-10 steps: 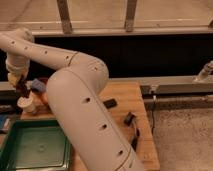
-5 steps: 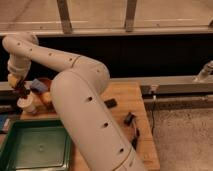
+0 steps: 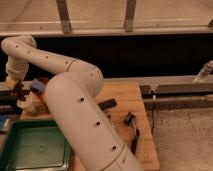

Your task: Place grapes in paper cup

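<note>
Gripper looks clamped on grapes, hanging right above cup, so you're at the drop step — next, lower a bit & let go w/ bunch centred over rim.

The light wooden tabletop carries a green rectangular plastic tray at its near left corner and an off-white paper cup at its far left, with a grey-blue block just behind. The gripper hangs directly above the off-white paper cup. Right of centre lie a flat black rectangular piece and, nearer, several small dark clip-like objects.
</note>
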`<state>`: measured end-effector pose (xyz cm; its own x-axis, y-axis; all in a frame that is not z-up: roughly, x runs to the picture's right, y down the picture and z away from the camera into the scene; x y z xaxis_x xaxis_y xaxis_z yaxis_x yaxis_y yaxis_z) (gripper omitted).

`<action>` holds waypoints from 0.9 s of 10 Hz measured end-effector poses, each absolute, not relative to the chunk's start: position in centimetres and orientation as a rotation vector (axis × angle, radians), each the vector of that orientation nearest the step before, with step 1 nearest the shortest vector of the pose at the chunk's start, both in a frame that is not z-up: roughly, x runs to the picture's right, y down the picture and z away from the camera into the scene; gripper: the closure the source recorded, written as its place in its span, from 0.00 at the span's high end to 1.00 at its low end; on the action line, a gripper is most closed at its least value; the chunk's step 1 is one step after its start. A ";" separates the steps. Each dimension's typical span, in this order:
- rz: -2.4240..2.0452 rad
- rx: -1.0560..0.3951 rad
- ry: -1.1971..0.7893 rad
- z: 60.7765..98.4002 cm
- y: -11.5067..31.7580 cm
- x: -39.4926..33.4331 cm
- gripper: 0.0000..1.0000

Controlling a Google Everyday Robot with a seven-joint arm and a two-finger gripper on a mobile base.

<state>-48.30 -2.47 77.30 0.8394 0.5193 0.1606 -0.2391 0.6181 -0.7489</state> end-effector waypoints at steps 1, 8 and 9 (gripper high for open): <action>0.437 -0.808 -0.360 77.9 -1.6 -48.8 0.00; 0.452 -0.841 -0.279 80.0 -0.1 -48.1 0.60; 0.456 -0.845 -0.279 80.1 0.1 -48.1 0.72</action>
<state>-48.06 0.13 80.14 0.8688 0.4918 0.0579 -0.2751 0.5766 -0.7693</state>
